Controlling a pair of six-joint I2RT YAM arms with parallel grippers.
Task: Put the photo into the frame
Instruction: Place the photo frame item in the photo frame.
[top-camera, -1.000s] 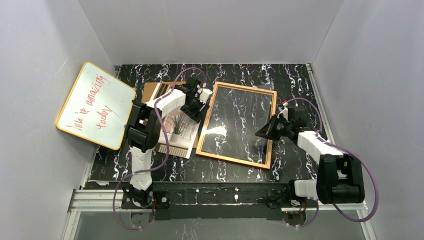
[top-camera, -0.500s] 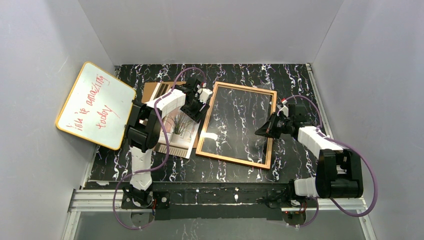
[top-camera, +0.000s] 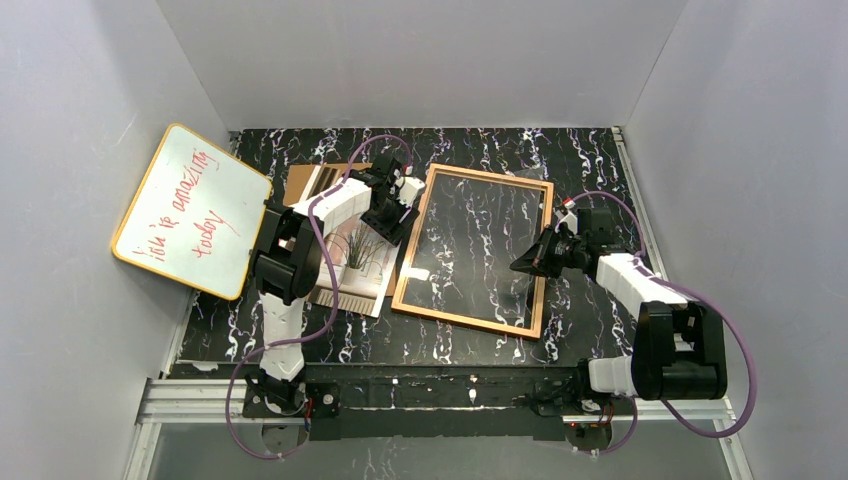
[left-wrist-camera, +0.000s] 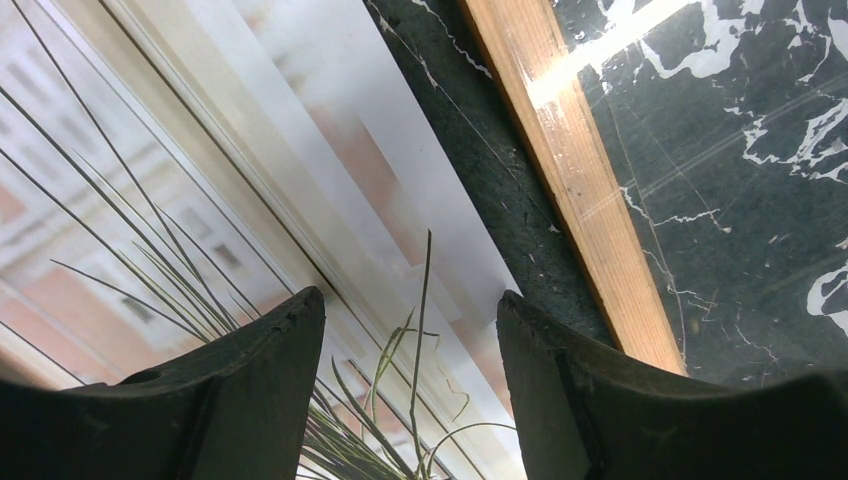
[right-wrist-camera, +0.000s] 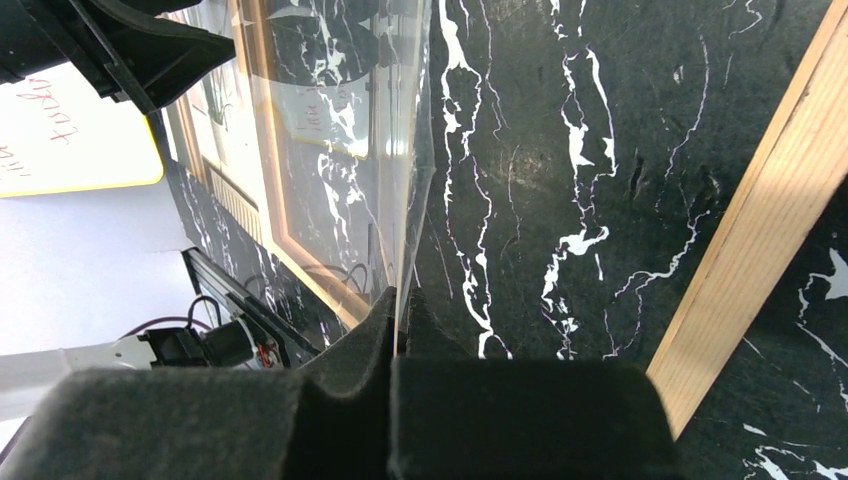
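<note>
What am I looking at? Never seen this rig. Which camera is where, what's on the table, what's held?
Two robot arms with two-finger grippers, bolted at the near edge of a black marbled table. The wide picture comes from a fixed camera above; the other two from a camera on each wrist. On the table lie a wooden frame, the photo of a potted plant and a brown board; a whiteboard sits at the left. The left gripper is open above the photo. The right gripper pinches a clear sheet, raised on edge over the frame.
</note>
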